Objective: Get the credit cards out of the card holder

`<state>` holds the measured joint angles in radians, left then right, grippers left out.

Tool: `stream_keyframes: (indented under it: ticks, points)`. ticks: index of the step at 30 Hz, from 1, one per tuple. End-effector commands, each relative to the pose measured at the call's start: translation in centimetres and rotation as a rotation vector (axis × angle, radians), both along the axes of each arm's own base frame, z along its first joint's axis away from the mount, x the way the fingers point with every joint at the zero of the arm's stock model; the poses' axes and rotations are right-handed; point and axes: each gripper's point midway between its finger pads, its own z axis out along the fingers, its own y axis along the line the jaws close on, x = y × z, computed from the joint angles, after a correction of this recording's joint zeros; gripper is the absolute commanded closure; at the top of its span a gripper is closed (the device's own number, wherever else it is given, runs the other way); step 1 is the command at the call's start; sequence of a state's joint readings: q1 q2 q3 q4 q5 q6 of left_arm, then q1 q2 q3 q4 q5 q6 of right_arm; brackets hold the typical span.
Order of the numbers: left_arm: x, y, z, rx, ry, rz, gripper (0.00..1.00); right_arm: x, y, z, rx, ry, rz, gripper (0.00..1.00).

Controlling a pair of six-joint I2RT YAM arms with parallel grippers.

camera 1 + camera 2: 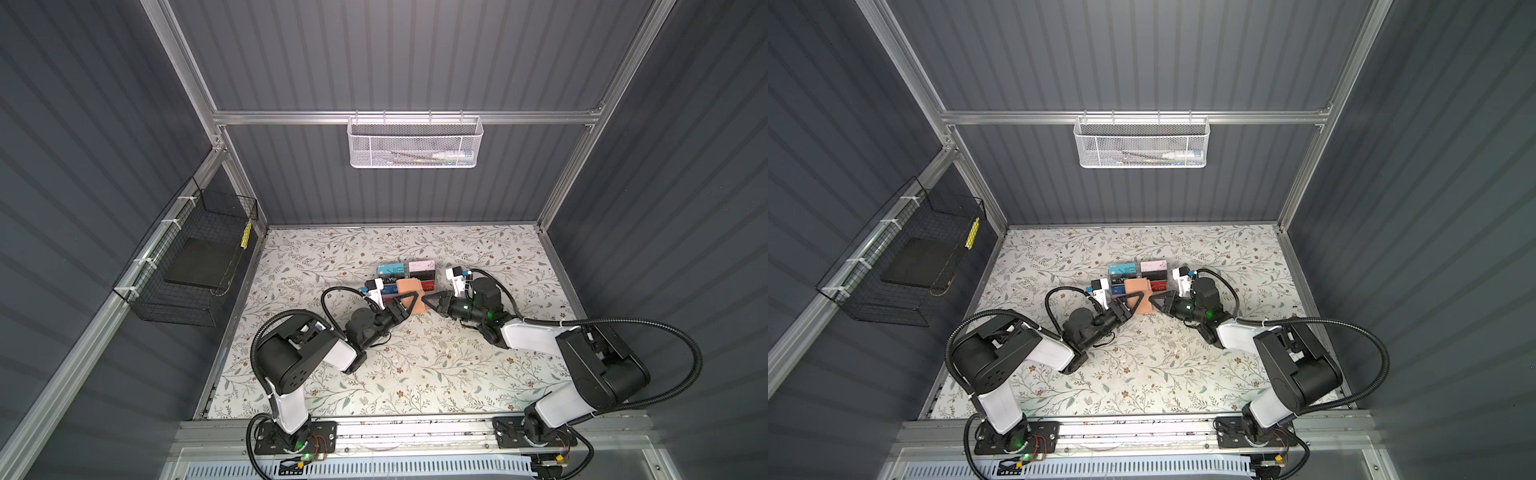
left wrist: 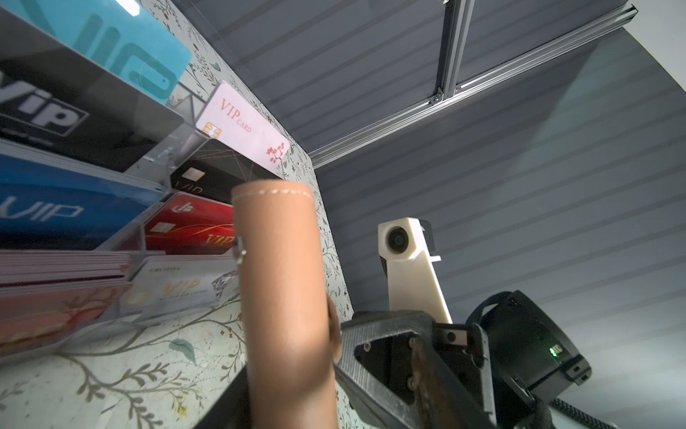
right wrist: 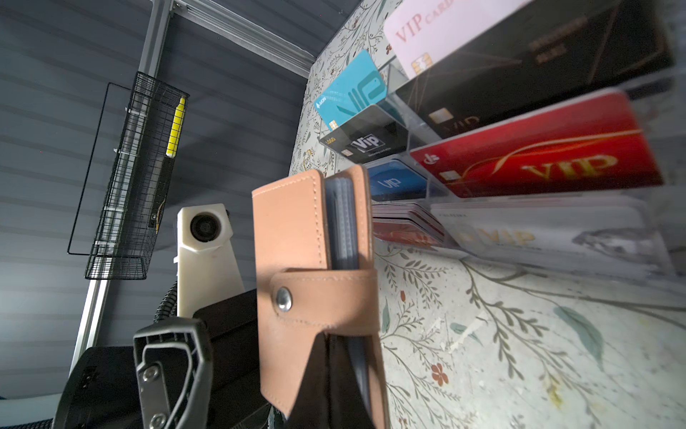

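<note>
The tan card holder [image 1: 409, 287] [image 1: 1136, 286] is held upright in the air above mid-table between both grippers. In the right wrist view its snap strap is fastened and grey-blue pages [image 3: 343, 223] show edge-on; any cards inside are hidden. My right gripper [image 1: 428, 305] [image 3: 330, 390] is shut on the card holder's open edge below the strap. My left gripper [image 1: 413, 303] [image 2: 293, 408] straddles the spine [image 2: 282, 278], and its one visible finger [image 3: 167, 371] stands apart from the cover. Credit cards with VIP lettering, among them teal [image 1: 390, 270], red [image 3: 538, 159] and blue [image 2: 55, 208], stand in a clear rack [image 2: 163, 156] just behind.
The floral table top [image 1: 415, 365] stretches in front of the grippers towards the arm bases. A black wire basket [image 1: 195, 266] hangs on the left wall. A white mesh basket [image 1: 413, 143] hangs on the back rail.
</note>
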<state>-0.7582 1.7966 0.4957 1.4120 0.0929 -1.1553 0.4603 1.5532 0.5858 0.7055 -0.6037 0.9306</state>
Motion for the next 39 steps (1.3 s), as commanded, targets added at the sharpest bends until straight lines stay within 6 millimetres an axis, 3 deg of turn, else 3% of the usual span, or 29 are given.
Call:
stream_keyframes:
  ticks: [1,9,18,24,27,30,35,39]
  points:
    - [-1.0,-0.3,2.1,-0.024,-0.076,-0.035,0.43,0.4,0.3,0.4,-0.004,-0.022,0.014,1.00]
    - [-1.2,0.0,2.5,-0.020,-0.091,-0.029,0.49,0.5,0.1,0.3,-0.003,-0.025,0.010,1.00]
    - [-1.3,-0.2,2.0,-0.007,-0.080,-0.042,0.69,0.3,0.0,0.4,0.004,-0.031,0.012,1.00]
    - [-1.4,-0.3,1.6,0.018,-0.080,-0.047,0.89,-0.1,-0.6,0.4,-0.033,-0.044,-0.004,1.00]
    - [-1.3,-0.4,1.3,0.045,-0.076,-0.047,0.92,-0.4,-1.1,0.9,-0.065,-0.061,-0.017,0.98]
    - [-1.3,-0.4,1.1,0.066,-0.072,-0.048,0.99,-0.6,-1.9,1.5,-0.114,-0.084,-0.046,0.88]
    - [-0.9,-0.4,0.6,0.167,-0.063,-0.042,1.00,-1.1,-3.2,3.0,-0.210,-0.131,-0.096,0.73]
    - [-0.6,-0.4,0.6,0.342,-0.085,-0.018,1.00,-1.1,-4.0,4.3,-0.297,-0.164,-0.153,0.50]
